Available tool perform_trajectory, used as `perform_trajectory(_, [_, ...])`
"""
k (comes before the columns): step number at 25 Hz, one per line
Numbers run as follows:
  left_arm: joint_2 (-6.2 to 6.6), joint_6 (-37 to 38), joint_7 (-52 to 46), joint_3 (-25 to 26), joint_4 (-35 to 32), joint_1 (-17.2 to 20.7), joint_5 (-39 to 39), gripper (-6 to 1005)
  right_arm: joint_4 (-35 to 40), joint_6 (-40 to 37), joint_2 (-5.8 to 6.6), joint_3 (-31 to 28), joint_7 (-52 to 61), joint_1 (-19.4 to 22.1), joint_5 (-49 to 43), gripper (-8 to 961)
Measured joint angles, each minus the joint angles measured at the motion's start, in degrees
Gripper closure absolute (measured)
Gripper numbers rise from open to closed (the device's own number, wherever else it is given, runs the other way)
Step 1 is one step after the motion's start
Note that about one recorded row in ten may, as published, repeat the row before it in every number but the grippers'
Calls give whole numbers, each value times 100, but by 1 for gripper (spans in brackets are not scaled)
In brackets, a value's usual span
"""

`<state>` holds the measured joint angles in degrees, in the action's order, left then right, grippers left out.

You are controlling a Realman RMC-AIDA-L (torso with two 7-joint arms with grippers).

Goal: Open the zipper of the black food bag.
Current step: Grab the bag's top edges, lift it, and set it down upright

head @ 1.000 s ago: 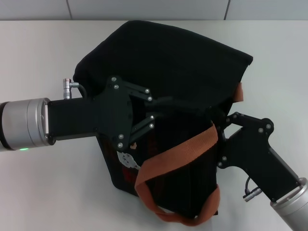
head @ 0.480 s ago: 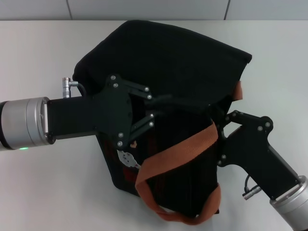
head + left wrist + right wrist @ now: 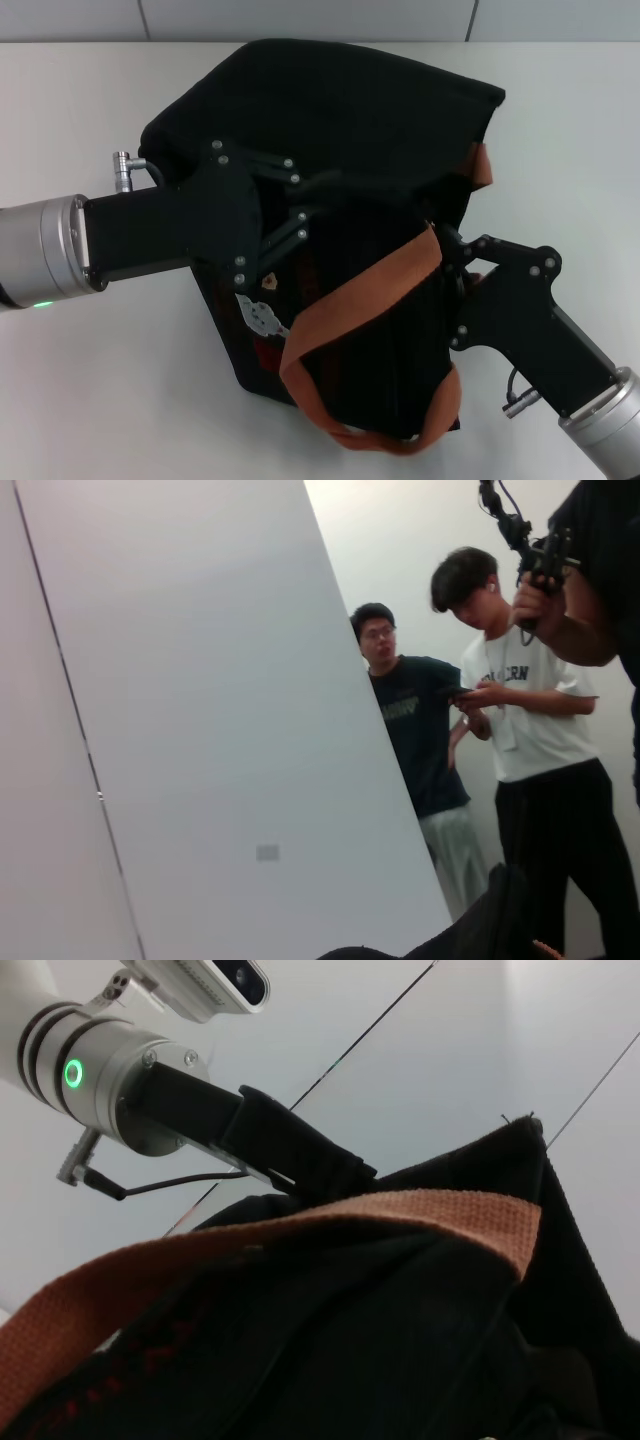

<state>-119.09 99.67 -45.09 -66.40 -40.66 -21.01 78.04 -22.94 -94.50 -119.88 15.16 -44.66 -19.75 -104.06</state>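
The black food bag lies slumped on the white table in the head view, its orange-brown handles draped across the front. My left gripper reaches in from the left and is shut on the bag's upper fabric. A small pale patch shows below it, outside the grip; the zipper line itself is lost in the black cloth. My right gripper presses against the bag's right side beside a handle. The right wrist view shows the bag and a handle close up.
Bare white table surrounds the bag, with a wall seam behind. My left arm, green light lit, shows beyond the bag in the right wrist view. The left wrist view faces a wall panel and several people, with a corner of the bag.
My left gripper has shifted left and slightly away from me, dragging the bag's top with it. The right gripper has stayed nearly in place.
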Motion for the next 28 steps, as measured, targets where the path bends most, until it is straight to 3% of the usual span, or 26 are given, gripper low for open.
perform_trajectory(7, [24,-33,212,89,326,18,-345,900,35,16,0,32,59,40,0,954])
perform_trajectory(14, [45,-21,562,630,770,75,-371,901,132,89,0,12,62,110,-1,954])
perform_trajectory(28, [62,-7,725,1424,911,421,-371,897,264,180,0,5,63,237,17,954])
